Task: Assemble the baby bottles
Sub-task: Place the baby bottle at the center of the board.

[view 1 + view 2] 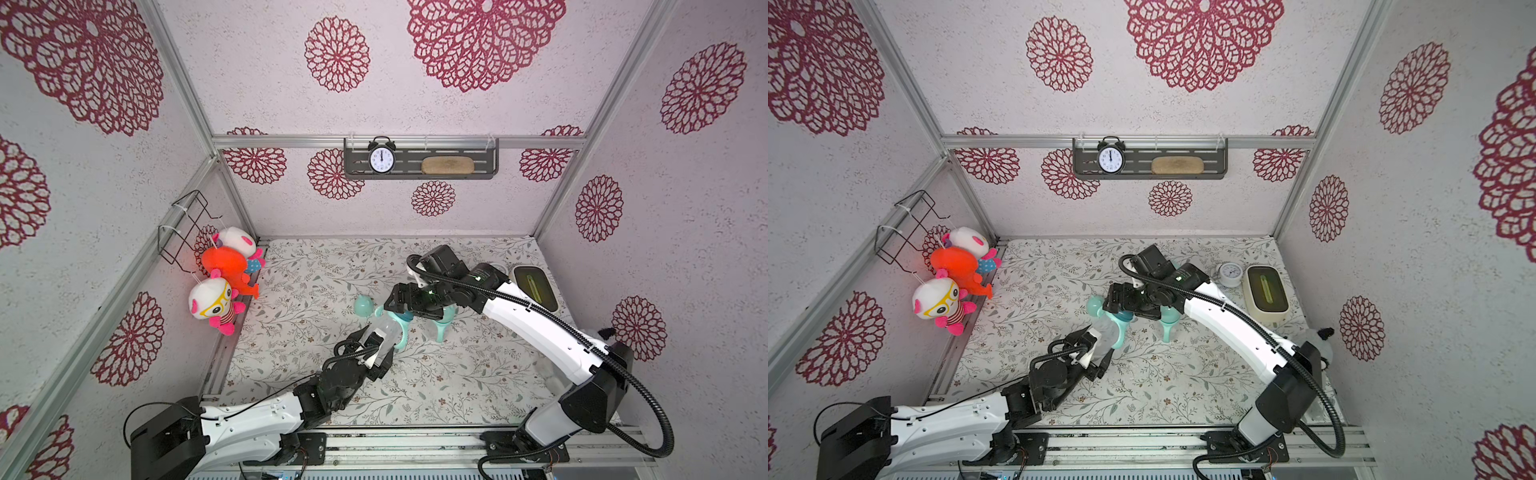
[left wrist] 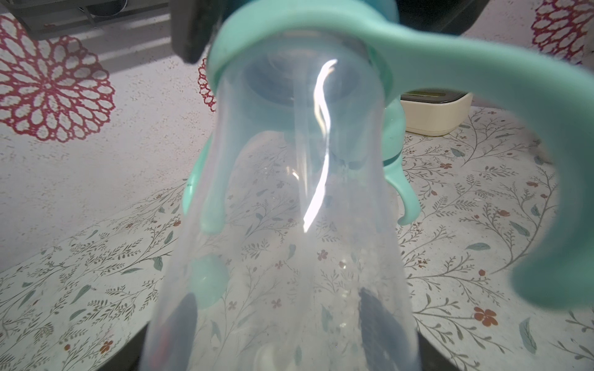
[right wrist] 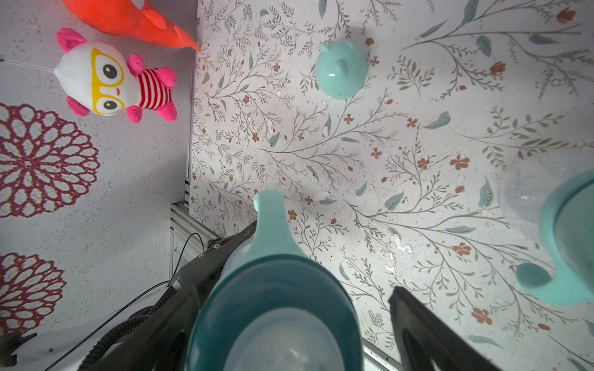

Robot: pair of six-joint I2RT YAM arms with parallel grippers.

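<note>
Floral-print sheet covers the table (image 1: 457, 374), and pale textured walls (image 1: 478, 199) carry red lace-like rosettes.

Much is masked. In both top views the right gripper (image 1: 397, 305) hides the neck of the bottle (image 1: 388, 328), and a second bottle (image 1: 442, 328) behind it shows only its mint handles. The right wrist view cuts that second bottle off at the frame edge. The nipple inside the collar (image 3: 273, 298) is a pale blur, too close to make out.

The bottle is clear, smooth plastic that widens toward its base. It has a dark teal ring collar and a curved mint handle (image 2: 482, 74) that ends in a rounded knob. A glossy mint cap (image 3: 341, 69), domed with small ears, lies on the table just beyond the bottle.

The left gripper (image 1: 380, 340) pinches the bottle's lower body and holds it tilted above the table, near the middle. Its dark pads (image 2: 376, 314) show through the plastic. The right gripper sits at the collar with its jaws spread wide to either side of it. One finger (image 3: 427, 331) stands visibly apart from the ring.
</note>
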